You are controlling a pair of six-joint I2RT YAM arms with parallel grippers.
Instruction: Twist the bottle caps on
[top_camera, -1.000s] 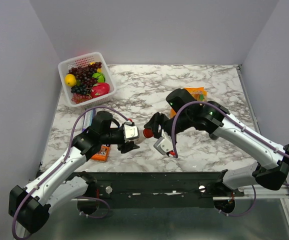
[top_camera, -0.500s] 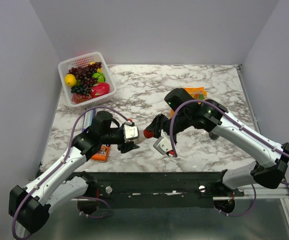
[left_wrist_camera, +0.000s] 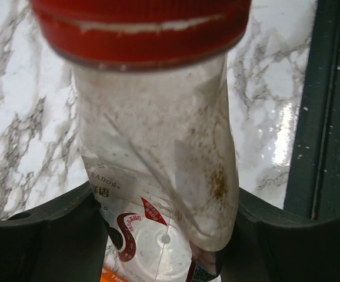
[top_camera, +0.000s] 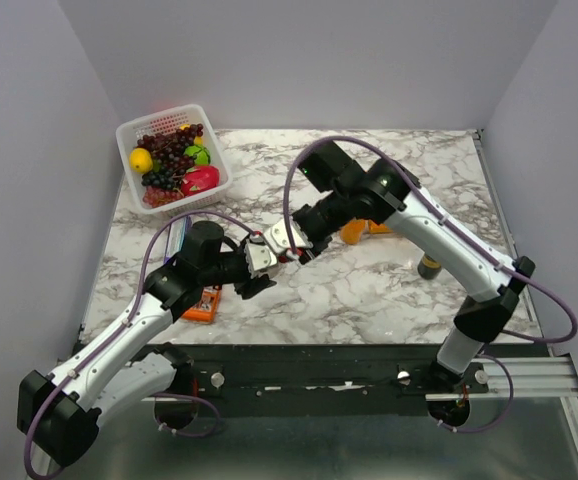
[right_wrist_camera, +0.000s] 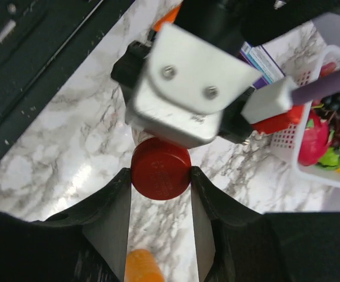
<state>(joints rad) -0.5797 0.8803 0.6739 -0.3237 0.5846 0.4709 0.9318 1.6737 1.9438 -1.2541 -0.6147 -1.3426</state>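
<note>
left gripper (left_wrist_camera: 167, 200) clamps the crinkled clear plastic bottle (left_wrist_camera: 158, 135) over the glossy marbled bench (top_camera: 369, 290), right gripper (right_wrist_camera: 160, 176) pinches the round red plastic screw cap (right_wrist_camera: 160, 166) sitting on its neck

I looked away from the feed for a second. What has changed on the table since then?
The right gripper shifted left and farther back, then closed on the red cap on the clear bottle. The left gripper still holds that bottle; the fruit basket stayed put.
</note>
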